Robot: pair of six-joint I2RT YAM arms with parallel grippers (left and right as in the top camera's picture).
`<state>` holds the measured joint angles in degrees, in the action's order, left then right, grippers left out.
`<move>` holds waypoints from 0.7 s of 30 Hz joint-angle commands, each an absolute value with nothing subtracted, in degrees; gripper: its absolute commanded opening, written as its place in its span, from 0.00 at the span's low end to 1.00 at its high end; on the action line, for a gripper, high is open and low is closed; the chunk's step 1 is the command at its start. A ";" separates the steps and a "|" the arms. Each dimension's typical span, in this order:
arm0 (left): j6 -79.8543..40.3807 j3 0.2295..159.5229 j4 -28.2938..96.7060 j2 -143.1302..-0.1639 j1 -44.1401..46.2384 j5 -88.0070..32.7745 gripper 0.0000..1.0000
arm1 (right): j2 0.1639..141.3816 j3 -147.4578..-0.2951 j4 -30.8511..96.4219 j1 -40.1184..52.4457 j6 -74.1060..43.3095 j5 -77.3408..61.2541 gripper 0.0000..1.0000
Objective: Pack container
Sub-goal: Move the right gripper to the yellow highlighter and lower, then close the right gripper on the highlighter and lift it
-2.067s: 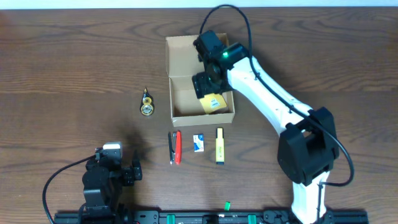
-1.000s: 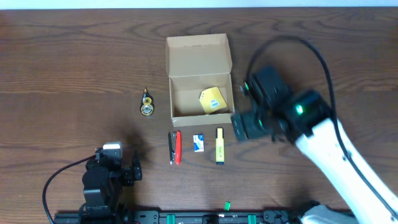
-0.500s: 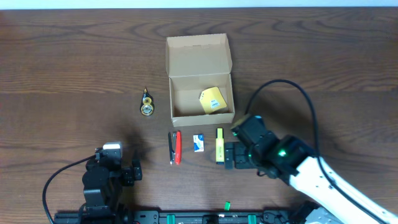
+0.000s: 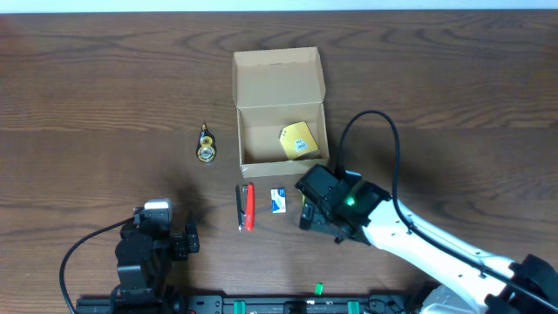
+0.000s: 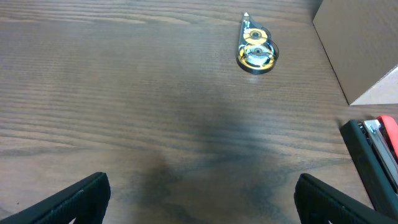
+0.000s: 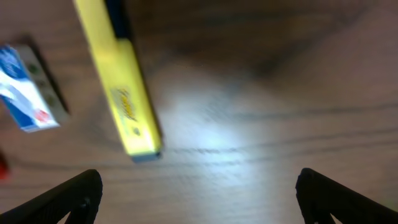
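The container (image 4: 279,105) is a tan cardboard box standing open, its flap lid folded back. A yellow item (image 4: 298,140) lies inside it. In front of it lie a red and black stapler (image 4: 246,207), a small blue and white box (image 4: 278,201) and a yellow highlighter (image 4: 307,190). My right gripper (image 4: 316,211) hovers open and empty over the highlighter's near end. In the right wrist view the highlighter (image 6: 123,93) lies up and left of the gripper (image 6: 199,202). My left gripper (image 4: 187,242) rests open at the front left.
A round yellow tape dispenser (image 4: 206,145) lies left of the box and also shows in the left wrist view (image 5: 256,51). That view shows the box corner (image 5: 364,46) and the stapler (image 5: 375,158). The blue and white box (image 6: 28,93) lies left of the highlighter.
My right gripper left the box, with the yellow item staying inside, swung right and toward the front, then moved left over the highlighter. The left arm has not moved.
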<state>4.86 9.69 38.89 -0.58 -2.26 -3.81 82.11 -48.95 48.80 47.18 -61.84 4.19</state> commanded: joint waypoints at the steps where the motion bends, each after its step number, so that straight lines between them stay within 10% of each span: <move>1: 4.69 9.15 39.11 -0.21 -2.70 -2.96 0.95 | 82.89 -48.64 47.20 47.72 -66.22 5.72 0.99; 21: 4.69 9.15 39.11 -0.21 -2.70 -2.98 0.95 | 90.80 -48.64 39.48 47.72 -67.29 6.02 0.99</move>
